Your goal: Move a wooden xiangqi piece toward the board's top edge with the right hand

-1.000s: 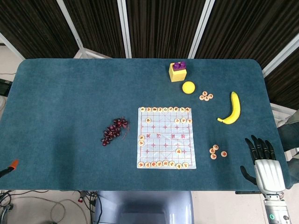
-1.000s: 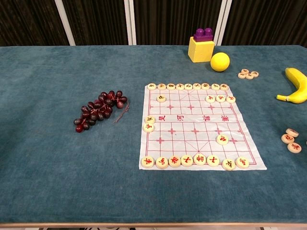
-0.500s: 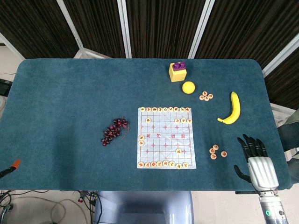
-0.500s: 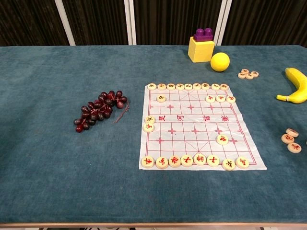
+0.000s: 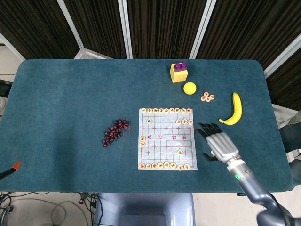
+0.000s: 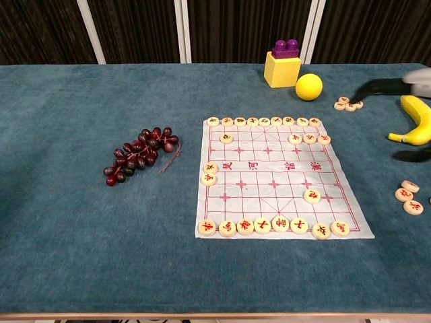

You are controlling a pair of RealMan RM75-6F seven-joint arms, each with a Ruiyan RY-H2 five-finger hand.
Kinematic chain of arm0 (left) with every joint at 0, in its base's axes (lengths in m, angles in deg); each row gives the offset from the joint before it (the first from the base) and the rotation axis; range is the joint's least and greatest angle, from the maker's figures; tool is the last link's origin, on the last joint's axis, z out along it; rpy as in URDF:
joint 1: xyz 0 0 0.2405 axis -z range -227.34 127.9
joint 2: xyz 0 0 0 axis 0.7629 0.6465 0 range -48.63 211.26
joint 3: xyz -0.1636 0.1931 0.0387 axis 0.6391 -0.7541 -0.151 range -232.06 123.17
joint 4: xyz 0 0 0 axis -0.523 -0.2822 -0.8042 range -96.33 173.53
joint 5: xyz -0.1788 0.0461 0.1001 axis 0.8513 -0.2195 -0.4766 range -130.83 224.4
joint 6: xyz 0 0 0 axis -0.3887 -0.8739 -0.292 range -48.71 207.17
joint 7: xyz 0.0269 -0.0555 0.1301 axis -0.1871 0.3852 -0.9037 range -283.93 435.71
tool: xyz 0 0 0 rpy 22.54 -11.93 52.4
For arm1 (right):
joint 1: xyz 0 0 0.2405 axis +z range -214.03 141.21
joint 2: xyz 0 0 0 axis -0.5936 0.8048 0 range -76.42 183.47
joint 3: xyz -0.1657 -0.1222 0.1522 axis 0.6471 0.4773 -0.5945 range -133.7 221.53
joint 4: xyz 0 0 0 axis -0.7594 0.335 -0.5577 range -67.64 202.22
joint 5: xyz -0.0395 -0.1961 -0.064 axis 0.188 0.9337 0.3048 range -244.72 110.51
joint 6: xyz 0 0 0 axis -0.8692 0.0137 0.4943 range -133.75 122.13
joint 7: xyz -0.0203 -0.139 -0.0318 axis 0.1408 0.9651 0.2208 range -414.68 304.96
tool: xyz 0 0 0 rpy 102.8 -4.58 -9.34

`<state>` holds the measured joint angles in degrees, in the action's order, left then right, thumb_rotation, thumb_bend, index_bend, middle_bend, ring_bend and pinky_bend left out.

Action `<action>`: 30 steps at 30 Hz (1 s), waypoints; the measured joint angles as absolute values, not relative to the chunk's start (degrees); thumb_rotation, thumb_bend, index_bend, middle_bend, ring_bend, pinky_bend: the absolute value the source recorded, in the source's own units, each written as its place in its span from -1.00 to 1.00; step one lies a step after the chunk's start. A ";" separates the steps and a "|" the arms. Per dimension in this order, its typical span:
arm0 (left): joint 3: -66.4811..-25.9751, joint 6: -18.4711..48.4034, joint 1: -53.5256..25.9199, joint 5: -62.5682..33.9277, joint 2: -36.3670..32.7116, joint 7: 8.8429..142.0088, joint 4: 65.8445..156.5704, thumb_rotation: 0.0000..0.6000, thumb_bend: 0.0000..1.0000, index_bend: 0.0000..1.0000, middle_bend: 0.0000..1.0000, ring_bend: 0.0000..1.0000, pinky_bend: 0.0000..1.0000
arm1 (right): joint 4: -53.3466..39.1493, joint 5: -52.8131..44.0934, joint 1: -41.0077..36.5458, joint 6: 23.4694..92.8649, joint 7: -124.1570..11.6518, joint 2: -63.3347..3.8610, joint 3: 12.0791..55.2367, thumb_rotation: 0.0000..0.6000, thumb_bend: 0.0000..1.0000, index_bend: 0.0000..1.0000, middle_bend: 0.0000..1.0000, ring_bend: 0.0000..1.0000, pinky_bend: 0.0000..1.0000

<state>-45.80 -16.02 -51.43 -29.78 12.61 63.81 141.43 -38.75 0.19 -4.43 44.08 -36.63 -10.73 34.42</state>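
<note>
Piece (image 5: 179,152): lone disc on board (image 5: 160,141), lower right area. Right robot hand (image 5: 219,143): fingers spread, empty, just beside board's right edge. Advice: descend squarely, pinch only this disc.

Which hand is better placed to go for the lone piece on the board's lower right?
Right. The right hand hovers open just off the board's right edge, near that lone piece; the left hand is far off, at the left edge of the head view.

The right hand (image 5: 220,144) is hovering palm down, fingers (image 5: 209,128) spreading apart, apparently holding nothing; its arm is reaching in from the lower right.
</note>
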 measured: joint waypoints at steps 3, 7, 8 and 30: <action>-45.75 -15.97 -51.45 -29.63 12.70 63.98 141.45 1.00 -0.95 -0.96 -1.00 -1.00 -0.92 | -38.26 -6.71 -0.22 41.91 -31.74 -13.23 33.88 1.00 -0.25 -0.67 -1.00 -1.00 -0.95; -45.62 -15.95 -51.48 -29.45 12.90 64.23 141.32 1.00 -0.95 -0.96 -1.00 -1.00 -0.92 | -37.44 -14.51 3.95 41.44 -26.22 -18.08 33.64 1.00 -0.25 -0.57 -1.00 -1.00 -0.95; -45.58 -15.94 -51.48 -29.40 12.96 64.31 141.25 1.00 -0.95 -0.96 -1.00 -1.00 -0.92 | -37.20 -15.60 4.92 41.59 -25.10 -19.27 33.69 1.00 -0.25 -0.55 -1.00 -1.00 -0.95; -45.37 -16.03 -51.42 -29.14 13.05 64.33 140.61 1.00 -0.95 -0.96 -1.00 -1.00 -0.92 | -31.00 -17.41 8.40 46.43 -21.38 -27.84 39.55 1.00 -0.25 -0.32 -1.00 -1.00 -0.95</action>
<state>-45.37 -16.03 -51.42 -29.14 13.05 64.33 140.61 -31.00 -17.41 8.40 46.43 -21.38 -27.84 39.55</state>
